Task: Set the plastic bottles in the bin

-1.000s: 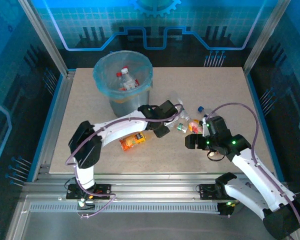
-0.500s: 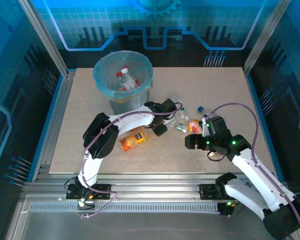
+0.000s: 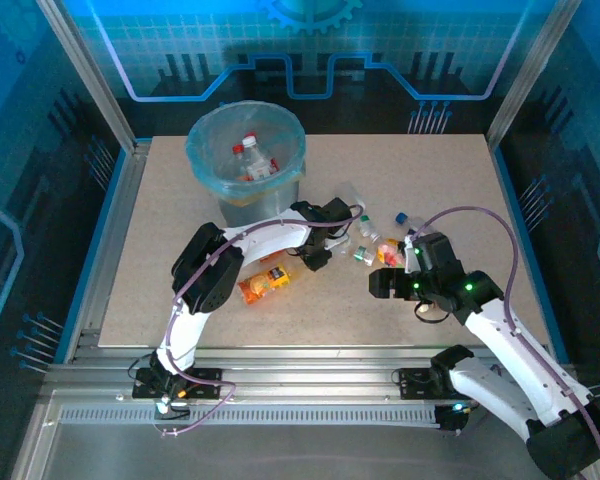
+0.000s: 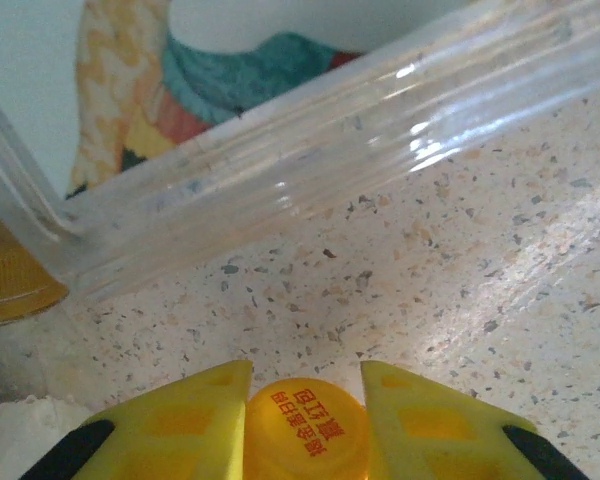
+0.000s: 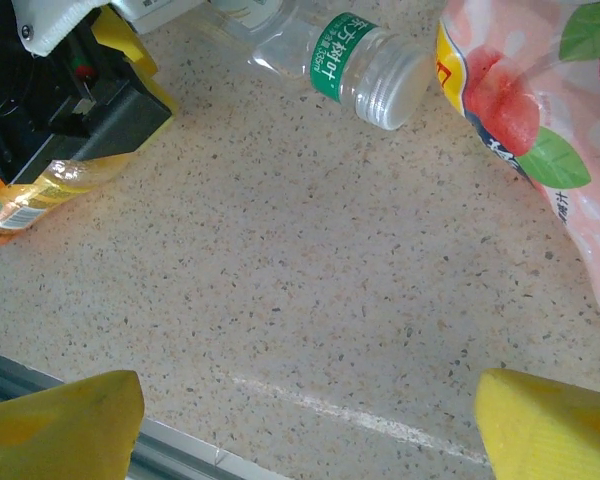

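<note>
An orange plastic bottle (image 3: 265,282) lies on the table, and my left gripper (image 3: 316,258) is shut on its cap end. Up close, the yellow fingers (image 4: 180,415) clamp an orange cap (image 4: 305,432) with red print. A clear bottle (image 4: 310,160) lies crosswise just beyond it. My right gripper (image 3: 380,285) hovers open over bare table, with nothing between its jaws (image 5: 310,420). Ahead of it lie a green-labelled clear bottle (image 5: 350,60) and a peach-labelled bottle (image 5: 525,120). The bin (image 3: 202,160), lined in light blue, stands at the back left with bottles (image 3: 252,158) inside.
More bottles lie in a cluster between the grippers: a clear one (image 3: 352,195) and a blue-capped one (image 3: 403,218). A metal rail (image 5: 40,375) runs along the table's near edge. My left gripper body (image 5: 80,90) sits close to the right gripper's left.
My left gripper has closed on the orange bottle's cap, and its elbow has swung in toward the bottle. The right arm has barely moved.
</note>
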`<state>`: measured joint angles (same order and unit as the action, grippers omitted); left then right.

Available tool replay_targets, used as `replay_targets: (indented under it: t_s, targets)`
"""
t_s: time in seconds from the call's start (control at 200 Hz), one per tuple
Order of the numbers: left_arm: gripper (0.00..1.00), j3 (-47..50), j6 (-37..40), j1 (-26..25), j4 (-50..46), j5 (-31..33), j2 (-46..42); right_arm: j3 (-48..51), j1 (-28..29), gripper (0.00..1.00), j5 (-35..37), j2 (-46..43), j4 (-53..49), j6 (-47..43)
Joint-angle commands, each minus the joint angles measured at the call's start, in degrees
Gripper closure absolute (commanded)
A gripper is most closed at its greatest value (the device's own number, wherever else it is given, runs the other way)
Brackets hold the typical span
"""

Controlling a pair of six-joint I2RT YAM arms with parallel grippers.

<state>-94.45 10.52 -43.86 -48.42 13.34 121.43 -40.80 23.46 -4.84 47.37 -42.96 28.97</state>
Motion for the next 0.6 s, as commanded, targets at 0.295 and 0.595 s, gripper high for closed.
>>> replay_targets:
  t_s: [0.295, 0.595]
  targets:
    - [0.88, -2.25, -0.99, 0.35, -2.82, -1.62, -4.89, 0.34, 0.34, 0.13, 0.1, -0.7, -0.19, 0.99]
    - [1.0, -6.51, -1.21, 0.33, -3.78, -4.43, -14.35, -3.51, 0.77, 0.13, 0.56, -0.77, -1.92, 0.23]
